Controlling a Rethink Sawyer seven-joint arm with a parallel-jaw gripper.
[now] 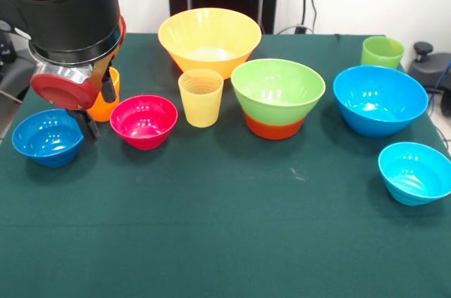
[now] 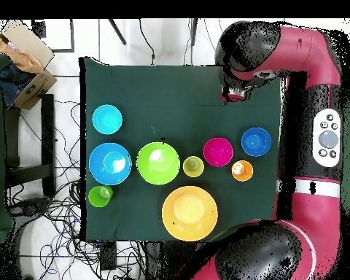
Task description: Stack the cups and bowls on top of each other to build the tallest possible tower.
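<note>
My gripper [image 1: 90, 123] hangs well above the cloth at the table's left in the front view, just in front of the orange cup [image 1: 106, 103], between the small dark blue bowl [image 1: 48, 136] and the magenta bowl [image 1: 144, 120]. The arm's wrist hides part of the cup. The gripper does not touch it. The light green bowl [image 1: 278, 89] sits nested in the orange-red bowl [image 1: 275, 128]. The pale yellow cup [image 1: 201, 97] stands alone on the cloth, left of that pile. The big yellow-orange bowl [image 1: 209, 37] stands behind it. The orange cup also shows in the overhead view [image 2: 242, 170].
The light green cup [image 1: 382, 51], the big blue bowl [image 1: 380, 99] and the small cyan bowl [image 1: 416, 171] stand at the right. The green tablecloth [image 1: 211, 227] covers the table. The arm [image 2: 280, 51] reaches over one table corner in the overhead view.
</note>
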